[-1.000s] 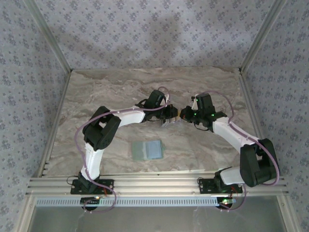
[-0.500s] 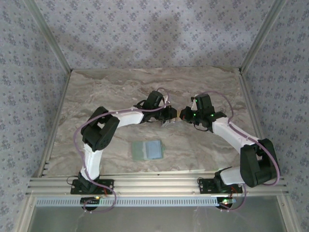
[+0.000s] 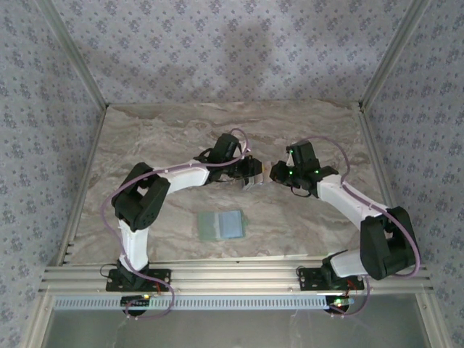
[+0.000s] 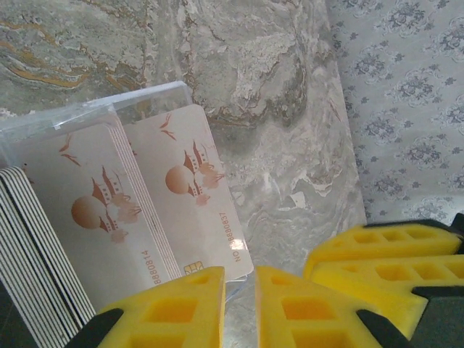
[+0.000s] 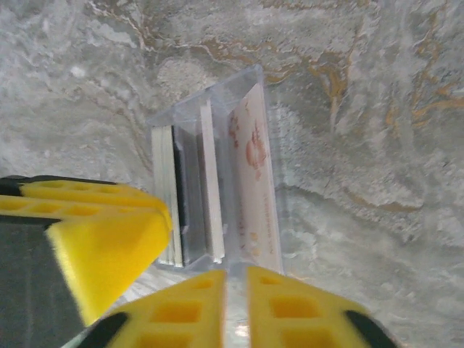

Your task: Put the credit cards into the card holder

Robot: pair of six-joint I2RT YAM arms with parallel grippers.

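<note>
Clear plastic case (image 4: 156,94) of upright pale rectangular credit cards (image 4: 94,210) sits between both claws. The left gripper (image 4: 239,304) is part open by its rim; the right gripper (image 5: 235,301) has an unclear grip. The sage-green bifold card holder (image 3: 221,225) lies nearside of the case.

The two grippers meet at the middle of the table (image 3: 145,138), the left gripper (image 3: 255,174) beside the right gripper (image 3: 274,172). The card holder (image 3: 221,225) lies nearer the bases. Credit cards (image 4: 109,217) stand in a clear box (image 5: 217,109).

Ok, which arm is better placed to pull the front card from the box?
Left, probably: the front card ends right at the left gripper; the right gripper meets the clear box edge-on.
</note>
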